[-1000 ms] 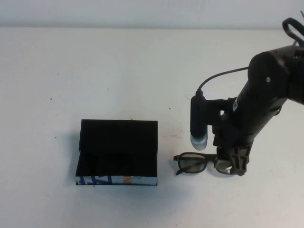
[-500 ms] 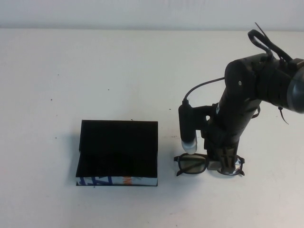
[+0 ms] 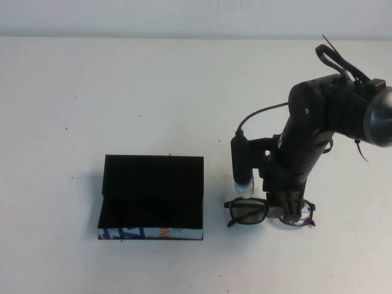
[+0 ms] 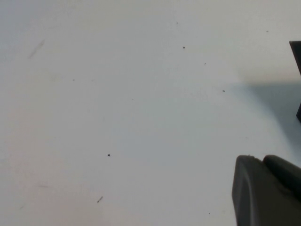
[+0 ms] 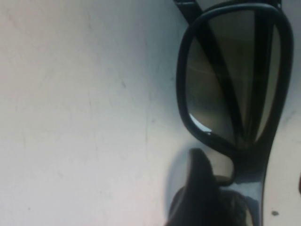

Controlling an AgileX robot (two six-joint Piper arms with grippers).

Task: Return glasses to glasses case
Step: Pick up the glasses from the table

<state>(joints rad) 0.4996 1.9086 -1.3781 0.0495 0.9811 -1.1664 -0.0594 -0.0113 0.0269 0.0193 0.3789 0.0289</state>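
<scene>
**Open tabletop all round, crowding only at the front centre and right**

The white tabletop (image 3: 153, 86) lies bare across its far half and left side. The black rectangular box-like glasses case (image 3: 152, 195) blocks the front centre-left. A narrow strip separates it from the dark thick-rimmed glasses (image 3: 257, 211). The right end effector (image 3: 290, 211), fingers spread wide, stands on the glasses' right half. The left end effector (image 4: 265, 190) sits beyond the case's left side.

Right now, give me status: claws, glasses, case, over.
Right claw open, down over glasses at the bridge. Left claw parked, off to the side. Glasses case lid up, beside the glasses. Nothing between them.
</scene>
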